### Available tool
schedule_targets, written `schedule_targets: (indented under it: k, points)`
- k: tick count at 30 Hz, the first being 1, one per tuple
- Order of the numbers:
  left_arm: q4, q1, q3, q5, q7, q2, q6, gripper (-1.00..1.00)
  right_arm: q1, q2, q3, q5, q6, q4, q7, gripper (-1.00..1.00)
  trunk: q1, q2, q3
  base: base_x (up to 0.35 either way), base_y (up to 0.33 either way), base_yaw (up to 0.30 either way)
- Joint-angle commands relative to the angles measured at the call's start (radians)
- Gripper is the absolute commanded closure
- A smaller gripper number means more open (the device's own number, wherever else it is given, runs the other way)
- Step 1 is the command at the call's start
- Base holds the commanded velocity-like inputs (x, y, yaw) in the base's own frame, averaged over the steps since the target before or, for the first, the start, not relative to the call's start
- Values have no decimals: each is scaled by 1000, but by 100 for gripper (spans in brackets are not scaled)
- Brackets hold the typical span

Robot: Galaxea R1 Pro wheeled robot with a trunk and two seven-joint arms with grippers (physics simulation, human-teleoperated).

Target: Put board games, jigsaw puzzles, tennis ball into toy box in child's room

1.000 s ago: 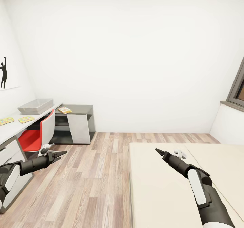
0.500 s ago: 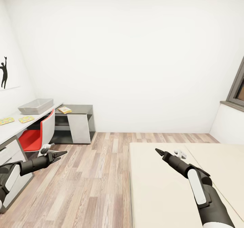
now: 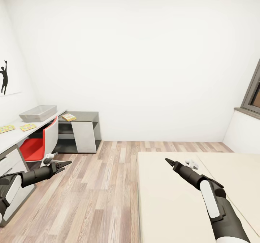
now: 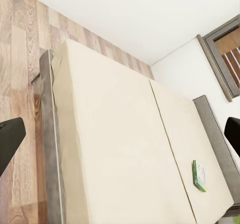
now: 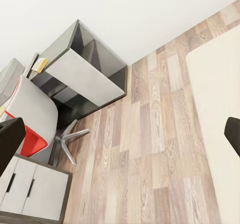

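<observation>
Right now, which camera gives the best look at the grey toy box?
The head view: the toy box sits whole on the table, beyond the two puzzles. The right wrist view catches just a grey corner of it at the picture's edge.

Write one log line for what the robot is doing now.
stage: in room, nothing held | left gripper: open | right gripper: open | toy box: on table

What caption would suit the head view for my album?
Two open black grippers, left and right, hover between the pale grey-white desk and the beige-mattressed bed.
</observation>
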Motion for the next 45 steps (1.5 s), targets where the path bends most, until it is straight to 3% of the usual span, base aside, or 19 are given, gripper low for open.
schedule_targets:
  k: [1, 13, 45]
  points:
    - [0, -1, 1, 3, -1, 0, 6, -100, -1, 0, -2, -1, 6, 0, 4, -100, 0, -1, -1, -2, -4, 0]
    - [0, 0, 1, 3, 1, -1, 6, -100, -1, 1, -2, -1, 6, 0, 4, -100, 0, -1, -1, 0, -51, 0]
    - [0, -1, 1, 3, 1, -3, 6, -100, -1, 1, -2, -1, 6, -1, 4, -100, 0, -1, -1, 0, -296, 0]
